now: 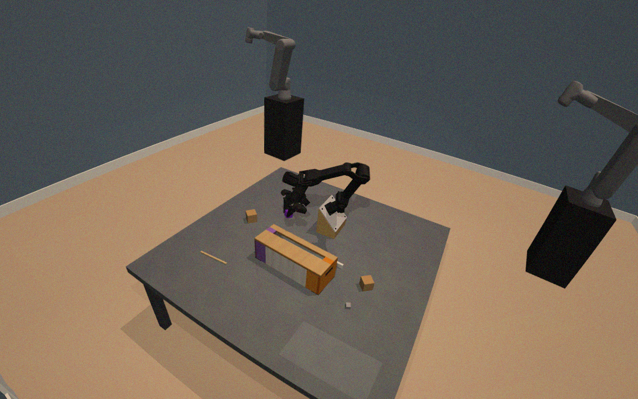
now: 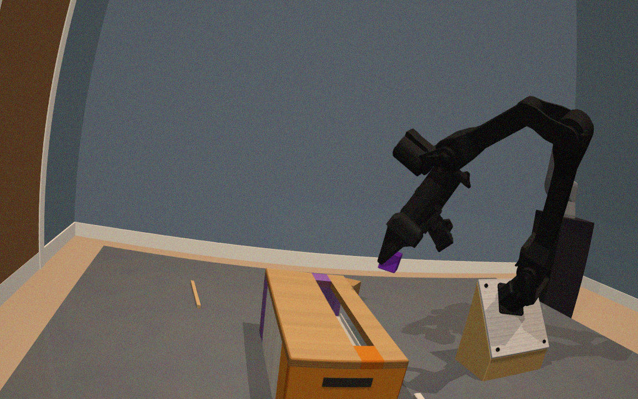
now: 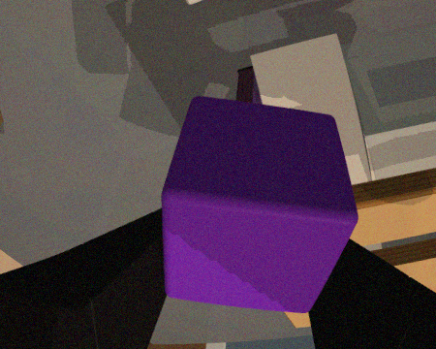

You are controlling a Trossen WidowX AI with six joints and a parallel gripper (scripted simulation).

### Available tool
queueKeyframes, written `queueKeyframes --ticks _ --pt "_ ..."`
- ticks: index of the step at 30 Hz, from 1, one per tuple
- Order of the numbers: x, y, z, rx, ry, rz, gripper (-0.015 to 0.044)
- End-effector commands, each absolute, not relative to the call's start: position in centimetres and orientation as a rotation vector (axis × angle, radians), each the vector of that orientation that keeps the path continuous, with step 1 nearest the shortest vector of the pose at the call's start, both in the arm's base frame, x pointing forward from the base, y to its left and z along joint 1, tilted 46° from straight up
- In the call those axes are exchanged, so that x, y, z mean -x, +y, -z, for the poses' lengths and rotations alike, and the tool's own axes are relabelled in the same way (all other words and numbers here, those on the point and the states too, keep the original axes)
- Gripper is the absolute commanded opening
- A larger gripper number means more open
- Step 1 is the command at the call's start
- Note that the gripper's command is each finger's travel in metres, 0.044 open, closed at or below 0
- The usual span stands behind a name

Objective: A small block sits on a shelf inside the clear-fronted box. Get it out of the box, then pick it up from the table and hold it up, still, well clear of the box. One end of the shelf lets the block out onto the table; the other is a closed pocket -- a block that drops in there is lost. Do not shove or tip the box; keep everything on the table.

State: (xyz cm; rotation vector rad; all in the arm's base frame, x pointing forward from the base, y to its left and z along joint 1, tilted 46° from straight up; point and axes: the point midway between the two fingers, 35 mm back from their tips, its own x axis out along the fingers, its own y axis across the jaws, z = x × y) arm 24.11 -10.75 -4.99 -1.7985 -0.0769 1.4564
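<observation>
The purple block (image 1: 288, 213) (image 2: 391, 262) (image 3: 257, 208) is between the fingertips of my gripper (image 2: 385, 259) and fills the middle of the wrist view. My gripper is shut on it, with a dark finger on each side in the wrist view. The block is in the air above the table (image 1: 187, 282) (image 2: 128, 337), behind the box and apart from it. The box (image 1: 291, 251) (image 2: 301, 317) stands upright, with a wooden top with a long slot, a purple end and an orange end. The block hides part of what lies below it in the wrist view.
Wooden cubes (image 1: 251, 216) (image 1: 366, 283) lie left of the gripper and right of the box. A small grey cube (image 1: 348, 305) and a thin stick (image 1: 213, 257) (image 2: 195, 293) lie on the table. A white strip (image 1: 340, 265) lies beside the box. The arm's wedge base (image 1: 330, 225) (image 2: 509, 342) is behind the box.
</observation>
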Motion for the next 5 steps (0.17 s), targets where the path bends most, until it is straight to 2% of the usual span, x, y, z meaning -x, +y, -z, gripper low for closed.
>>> queueKeyframes --ticks 1,5 --pt "-24.19 -10.93 4.92 1.802 -0.070 -1.457 0.0000" --pt "-24.19 -10.93 4.92 1.802 -0.070 -1.457 0.0000"
